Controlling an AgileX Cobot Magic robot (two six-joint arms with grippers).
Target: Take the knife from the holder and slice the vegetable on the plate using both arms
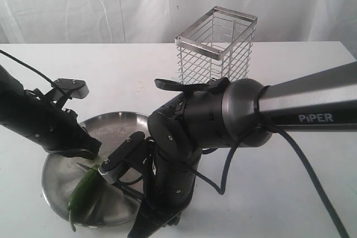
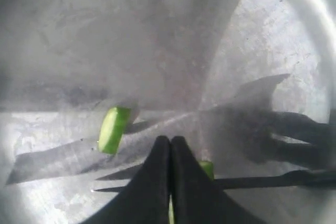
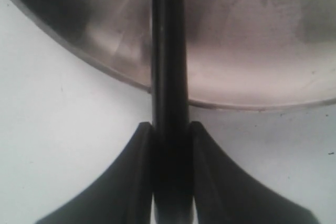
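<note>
Exterior view: we count two arms, one plate (image 1: 120, 120), one wire holder (image 1: 216, 45) and one knife. "PiPER" is the only writing we can read, in white on the grey right arm (image 1: 312, 110) at right of frame. The holder stands upper centre on the white table (image 1: 279, 193), well apart from the plate at lower left. The left arm (image 1: 33, 118) reaches onto the plate from the left edge. The vegetable (image 1: 82, 190) lies at the plate's lower left.

Left wrist view: we see two pale green pieces, one cut slice (image 2: 112, 129) lying free on the plate and one piece (image 2: 207, 167) just beside the left gripper (image 2: 170, 148), whose fingertips are pressed together; what they pinch is hidden.

Right wrist view: the right gripper (image 3: 170, 129) clamps the knife (image 3: 169, 77) by its black handle, which crosses the plate's rim.
</note>
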